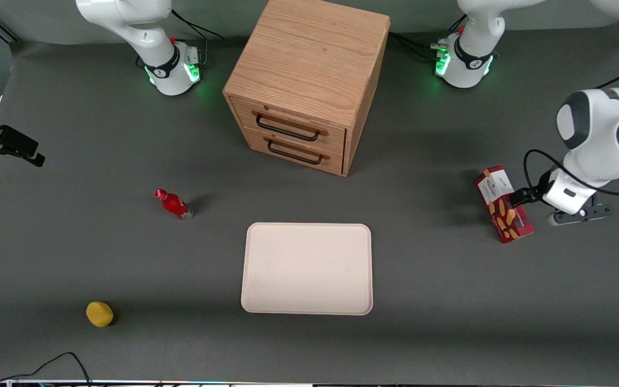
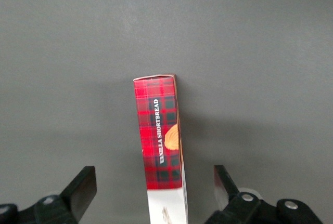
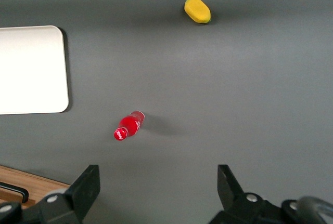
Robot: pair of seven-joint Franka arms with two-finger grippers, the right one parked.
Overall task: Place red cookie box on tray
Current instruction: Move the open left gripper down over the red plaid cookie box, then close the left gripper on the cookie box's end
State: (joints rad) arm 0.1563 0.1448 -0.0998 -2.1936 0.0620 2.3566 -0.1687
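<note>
The red cookie box (image 1: 503, 204) stands on its long narrow side on the grey table, toward the working arm's end, with its white label end farther from the front camera. In the left wrist view the box (image 2: 160, 135) runs between the two black fingers with a clear gap on each side. My gripper (image 1: 520, 196) is high above the box, open and not touching it. The cream-white tray (image 1: 307, 269) lies flat mid-table with nothing on it, well away from the box toward the parked arm's end; its corner (image 3: 31, 68) shows in the right wrist view.
A wooden two-drawer cabinet (image 1: 307, 80) stands farther from the front camera than the tray, drawers shut. A small red bottle (image 1: 174, 204) and a yellow object (image 1: 99, 314) lie toward the parked arm's end of the table.
</note>
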